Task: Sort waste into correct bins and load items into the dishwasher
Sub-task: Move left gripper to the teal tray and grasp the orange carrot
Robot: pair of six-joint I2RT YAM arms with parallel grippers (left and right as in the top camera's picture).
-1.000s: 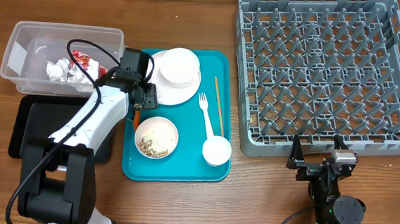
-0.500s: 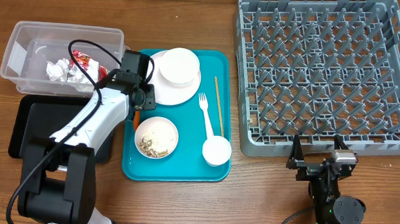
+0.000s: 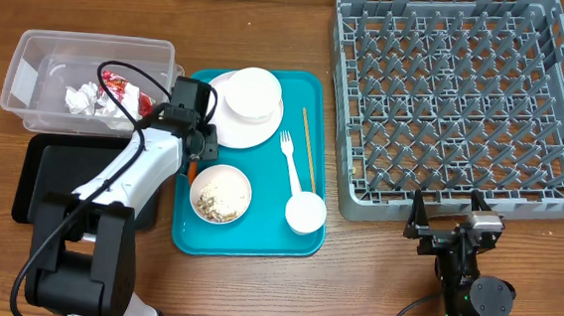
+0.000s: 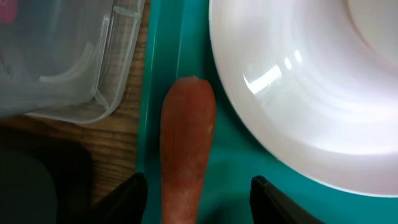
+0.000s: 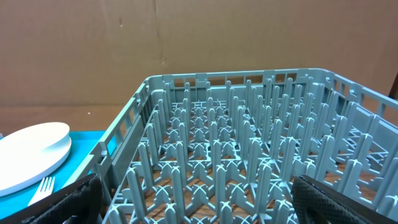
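- Wooden table (image 3: 252, 295) carries a teal rectangular plastic tray (image 3: 256, 241), a clear rectangular plastic tub (image 3: 29, 81) and a large grey pegged plastic dish rack (image 3: 465, 101).
- Crumpled white napkin (image 3: 82, 97) lies in the tub.
- Small orange carrot (image 4: 186, 143) lies inside the tray's left wall, just beside the round white plate (image 4: 298, 93).
- Left gripper (image 4: 198, 196): fingers apart, straddling the carrot; contact seemingly absent, view too close to confirm.
- Right gripper (image 5: 199, 202): fingers apart, gripping nothing, facing the rack's near wall.

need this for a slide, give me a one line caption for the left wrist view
Open left gripper straddles the small orange carrot on the teal tray, beside the white plate.
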